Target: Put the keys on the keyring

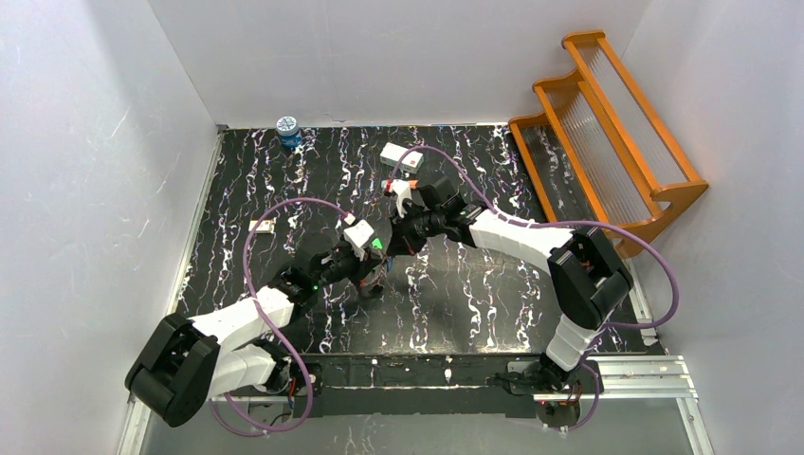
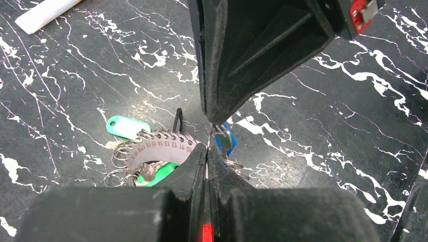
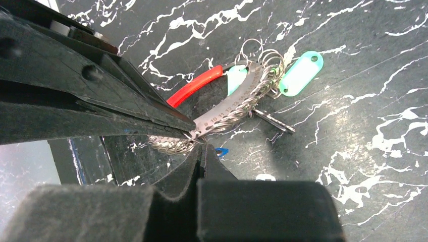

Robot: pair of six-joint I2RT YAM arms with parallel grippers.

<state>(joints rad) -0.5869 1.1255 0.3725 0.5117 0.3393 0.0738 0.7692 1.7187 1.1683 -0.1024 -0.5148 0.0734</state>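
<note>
Mid-table | keyring [image 3: 227, 108] arc curves away toward green tag [image 3: 300, 73] | left fingers [image 2: 192, 169] pinch its end | right fingers [image 3: 219, 169] closed, hold unclear

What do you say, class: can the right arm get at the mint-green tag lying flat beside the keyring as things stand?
Probably yes. The tag lies uncovered just past the keyring, ahead of the right fingers. They are shut at the ring, though, so they would have to let go and open first.

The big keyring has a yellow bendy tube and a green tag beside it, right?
No: the keyring has a red bendy tube, not a yellow one, as the right wrist view shows. The green tag beside it is right.
</note>
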